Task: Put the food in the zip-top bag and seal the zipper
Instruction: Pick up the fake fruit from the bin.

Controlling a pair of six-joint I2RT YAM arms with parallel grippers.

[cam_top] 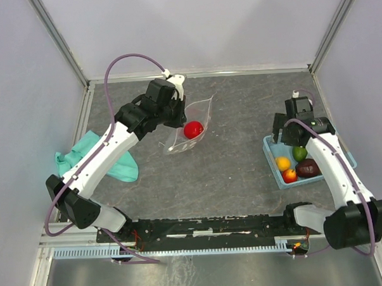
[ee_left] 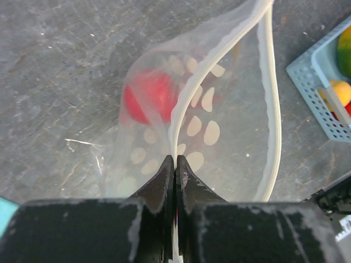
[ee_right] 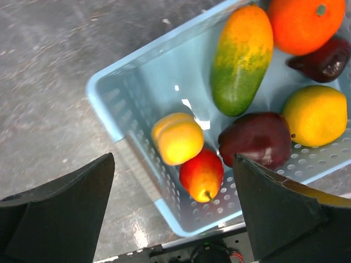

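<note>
- Left end effector [ee_left: 175, 164] pressed together, pinching zip-top bag [ee_left: 236, 126] by its zipper [ee_left: 189, 93] rim; bag mid-tabletop [cam_top: 243, 179], one red food [ee_left: 148, 98] inside.
- Right end effector [ee_right: 173, 159] spread, hovering over blue basket [ee_right: 118, 93] w/ other food [ee_right: 176, 138].
- Tip: descend centred on one piece, clear of basket wall.

The dark grey bench [cam_top: 243, 179] looks matt, mottled and finely scratched. The clear white-dotted zip-top bag [ee_left: 142, 148] is thin, filmy plastic, its whitish zipper strip [ee_left: 274, 109] smooth. The small coloured toy fruits [ee_right: 241, 60] are glossy and smooth, as is the pale blue perforated plastic basket [ee_right: 131, 93]. The crumpled teal cloth [cam_top: 125, 165] looks soft and matt.
</note>
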